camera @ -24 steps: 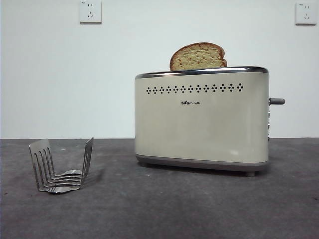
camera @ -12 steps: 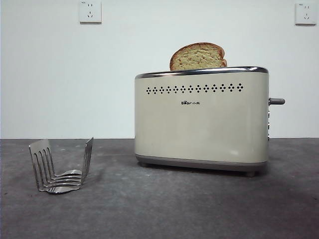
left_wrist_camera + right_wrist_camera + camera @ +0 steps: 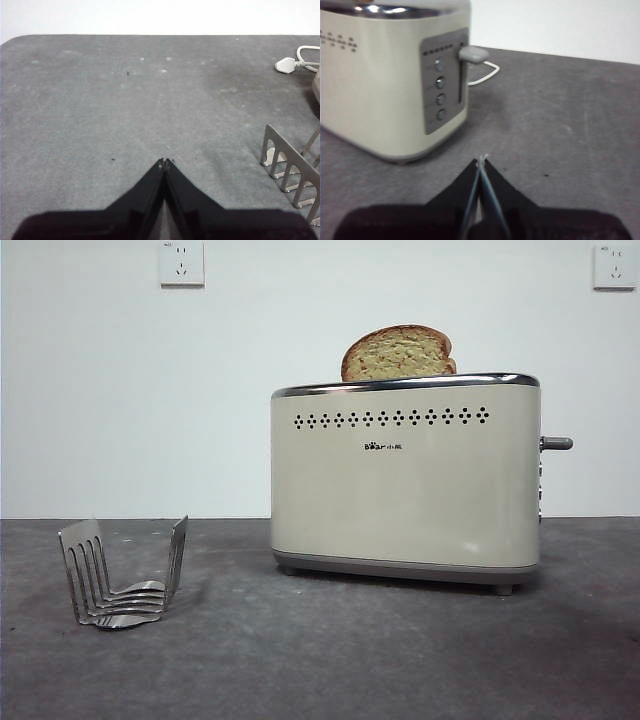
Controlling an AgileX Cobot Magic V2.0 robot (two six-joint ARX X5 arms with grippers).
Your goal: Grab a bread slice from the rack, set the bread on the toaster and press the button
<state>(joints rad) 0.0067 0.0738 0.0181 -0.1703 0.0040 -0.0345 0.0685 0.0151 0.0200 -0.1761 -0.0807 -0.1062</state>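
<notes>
The slice of bread [image 3: 398,353] stands in the toaster [image 3: 405,480]; the rack [image 3: 122,574] sits bare. Left gripper [image 3: 164,161] and right gripper [image 3: 481,161] hover pinched closed, holding nothing.

Looked like a lab test bench, not a kitchen. Bare white wall [image 3: 130,400] with two sockets [image 3: 181,262] mounted high, a plain dark grey desk [image 3: 320,660] with a scuffed, felt-like surface. Only a toaster [image 3: 405,480] and a metal rack [image 3: 125,575] stood on it; a white plug and cable [image 3: 295,62] lay loose near the desk's far edge.
</notes>
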